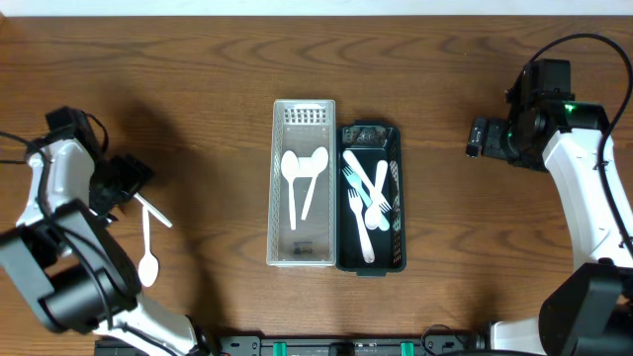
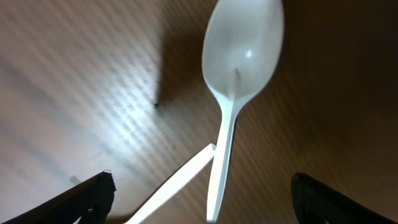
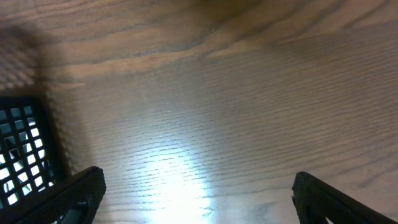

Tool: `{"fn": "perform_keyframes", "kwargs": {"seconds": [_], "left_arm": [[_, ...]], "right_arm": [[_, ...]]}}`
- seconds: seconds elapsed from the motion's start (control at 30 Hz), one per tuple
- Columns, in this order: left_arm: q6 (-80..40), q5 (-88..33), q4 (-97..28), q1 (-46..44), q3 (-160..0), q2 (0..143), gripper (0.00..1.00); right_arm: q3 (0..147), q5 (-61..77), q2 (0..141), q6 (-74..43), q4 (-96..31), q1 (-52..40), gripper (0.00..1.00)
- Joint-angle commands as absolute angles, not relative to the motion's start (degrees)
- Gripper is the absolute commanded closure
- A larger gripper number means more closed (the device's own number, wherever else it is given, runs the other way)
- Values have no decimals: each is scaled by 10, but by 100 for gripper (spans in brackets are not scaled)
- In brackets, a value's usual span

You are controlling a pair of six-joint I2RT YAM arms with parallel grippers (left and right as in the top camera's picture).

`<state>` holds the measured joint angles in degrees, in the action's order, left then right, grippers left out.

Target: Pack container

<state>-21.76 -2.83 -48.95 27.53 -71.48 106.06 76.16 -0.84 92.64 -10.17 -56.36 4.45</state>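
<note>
A white plastic spoon (image 1: 147,255) lies on the table at the left, its handle end crossing a second white utensil handle (image 1: 155,211). My left gripper (image 1: 127,181) is open just above their handle ends; in the left wrist view the spoon (image 2: 239,74) and the other handle (image 2: 177,185) lie between my open fingers (image 2: 202,199). A clear basket (image 1: 278,188) holds two white spoons (image 1: 303,173). A black basket (image 1: 398,237) beside it holds several white forks (image 1: 366,203). My right gripper (image 1: 477,138) is open and empty over bare table right of the baskets.
The two baskets stand side by side in the middle of the wooden table. The black basket's corner (image 3: 22,146) shows at the left of the right wrist view. The right gripper's fingers (image 3: 199,193) frame bare wood.
</note>
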Motion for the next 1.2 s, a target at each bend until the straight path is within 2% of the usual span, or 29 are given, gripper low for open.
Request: {"fn": "perform_keyframes", "kwargs": {"seconds": [0.0,0.27,0.37,0.47,0.63,0.83,0.87,1.17], "left_arm": [[-204,-35,-476,275,-714,1096,7],[-202,-35,-457,275,-714,1143,7],[-202,-35,-455,275,-714,1157,3],[-202,-35,-459,275,-714,1163,4],[-202,-35,-462,275,-714,1163,29],[-202,-35,-464,275,-714,1163,70],[-202,-35,-464,275,-714,1163,74],[-202,-35,-459,275,-714,1163,81]], "right_arm": [[759,-6,931,-95,-567,46,1],[759,-6,931,-93,-576,46,1],[759,-6,931,-93,-576,46,1],[759,-6,931,-93,-576,46,1],[759,-6,931,-93,-576,46,1],[759,-6,931,-93,-581,46,1],[759,-6,931,-93,-582,46,1],[759,-6,931,-93,-586,46,1]]}}
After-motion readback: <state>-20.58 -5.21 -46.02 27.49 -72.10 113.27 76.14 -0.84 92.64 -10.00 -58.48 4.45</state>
